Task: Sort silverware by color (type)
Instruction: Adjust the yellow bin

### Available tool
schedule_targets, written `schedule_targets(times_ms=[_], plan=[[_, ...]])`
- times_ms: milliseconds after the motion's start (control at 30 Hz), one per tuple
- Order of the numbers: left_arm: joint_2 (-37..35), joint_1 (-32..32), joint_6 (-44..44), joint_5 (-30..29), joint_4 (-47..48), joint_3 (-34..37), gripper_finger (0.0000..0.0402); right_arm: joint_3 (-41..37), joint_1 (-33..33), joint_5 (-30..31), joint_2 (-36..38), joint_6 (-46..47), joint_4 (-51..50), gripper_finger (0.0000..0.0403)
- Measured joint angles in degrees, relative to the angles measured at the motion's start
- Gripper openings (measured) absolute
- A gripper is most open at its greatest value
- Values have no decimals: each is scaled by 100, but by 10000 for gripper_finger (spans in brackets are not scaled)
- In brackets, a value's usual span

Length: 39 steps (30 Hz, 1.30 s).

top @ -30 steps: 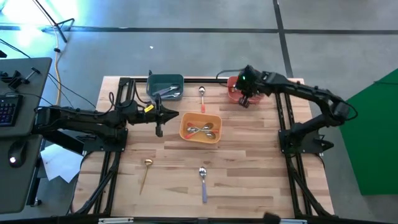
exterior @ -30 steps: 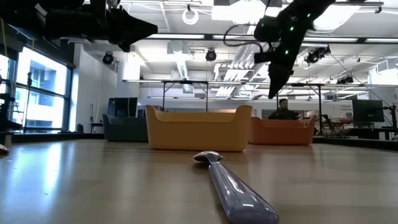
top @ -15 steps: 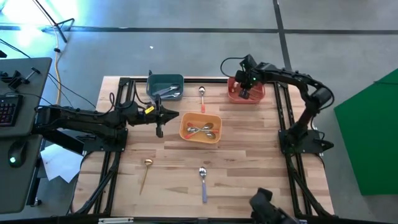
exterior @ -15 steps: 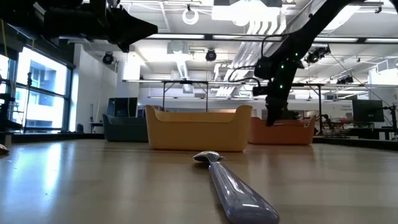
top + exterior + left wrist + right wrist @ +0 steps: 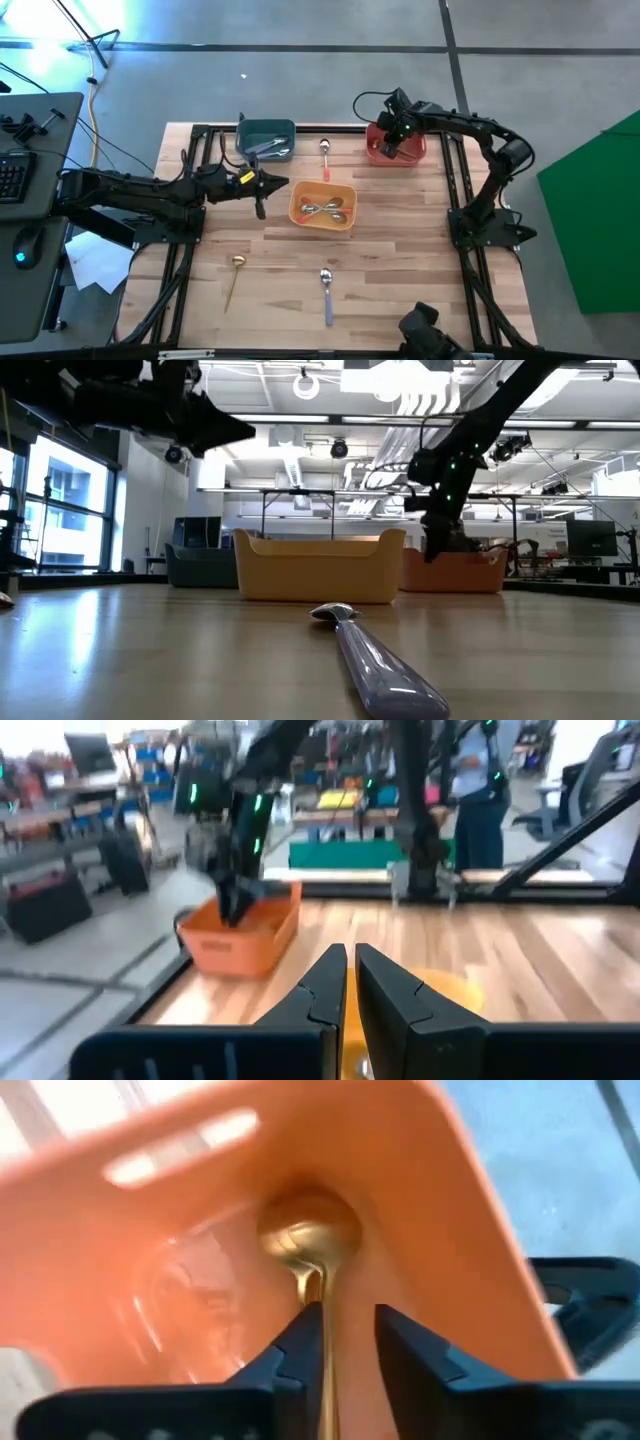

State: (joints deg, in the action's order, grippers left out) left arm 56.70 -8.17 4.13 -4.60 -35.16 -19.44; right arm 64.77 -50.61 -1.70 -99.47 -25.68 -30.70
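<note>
My right gripper (image 5: 393, 148) is down inside the red bin (image 5: 412, 152) at the table's far right, fingers open. A thin gold spoon (image 5: 308, 1230) stands between them with its head against the bin's inner wall. My left gripper (image 5: 261, 198) hovers shut just left of the orange bin (image 5: 322, 206), which holds spoons. The teal bin (image 5: 266, 140) holds lavender-handled spoons. Flat on the table lie an orange-red-handled spoon (image 5: 325, 158), a gold spoon (image 5: 235, 278) and a lavender spoon (image 5: 326, 292). My right gripper has the gold spoon's thin handle (image 5: 318, 1305) lying along one finger (image 5: 290, 1355); the other finger stands clear of it. The fingers point down into the bin from above. The spoon's head rests in the bin.
Black frame rails run along the table's left and right sides. The lavender spoon (image 5: 375, 660) lies close to the low camera, in front of the orange bin (image 5: 318, 565). A dark object (image 5: 430, 335) shows at the near edge. Bare wood lies between the bins and the near spoons.
My right gripper has moved toward the far edge and down into the red bin, starting to open over the gold spoon there. My left gripper has tipped slightly while staying beside the orange bin.
</note>
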Motion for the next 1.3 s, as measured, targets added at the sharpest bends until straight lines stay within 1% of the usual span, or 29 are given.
schedule_targets(times_ms=[100, 200, 267, 333, 400, 467, 500, 567, 700, 767, 833, 933, 1033, 1133, 1233, 1300], plan=[[218, -5, -91, -15, 142, 0, 16, 0, 135, 14, 345, 143, -137, 99], [475, -5, -122, -47, 347, 2, 16, 2, 385, -98, 788, 289, -415, 100], [654, -5, -212, -179, 381, 0, 16, 2, 674, -370, 1058, 446, -625, 83], [810, -5, -273, -409, 457, 1, 16, 2, 1081, -608, 1252, 630, -772, 55], [949, -10, -417, -799, 608, 0, 16, -121, 1587, -635, 1387, 718, -739, 21], [1057, -85, -554, -1280, 876, 0, 16, -387, 2116, -642, 1483, 782, -700, 6], [1115, -137, -618, -1442, 1022, 0, 16, -568, 2377, -648, 1521, 882, -602, 7], [1238, -267, -664, -1520, 1193, 2, 16, -988, 2879, -652, 1647, 1166, -269, 12], [1535, -587, -637, -1158, 1099, 2, 16, -1918, 3812, -639, 1970, 2002, 955, 2], [1645, -776, -581, -1078, 1033, 2, 16, -2360, 4284, -421, 2088, 2591, 1781, 3], [1761, -965, -466, -968, 741, 2, 16, -2686, 4797, -113, 2086, 3025, 2535, 3], [1919, -1298, -403, -394, 263, -4, 16, -2967, 5532, 556, 1856, 3398, 3329, 1], [2098, -1560, -451, 155, -60, -4, 16, -2991, 6092, 1347, 1617, 3619, 3730, 1], [2290, -1675, -511, 275, -267, -4, 16, -2956, 6384, 2064, 1401, 3798, 3946, 0], [2488, -1691, -539, 292, -399, -1, 16, -2922, 6432, 2306, 1255, 3979, 4268, 0], [2597, -1647, -550, 389, -427, -2, 16, -2922, 6412, 2432, 1157, 4060, 4297, 0]])
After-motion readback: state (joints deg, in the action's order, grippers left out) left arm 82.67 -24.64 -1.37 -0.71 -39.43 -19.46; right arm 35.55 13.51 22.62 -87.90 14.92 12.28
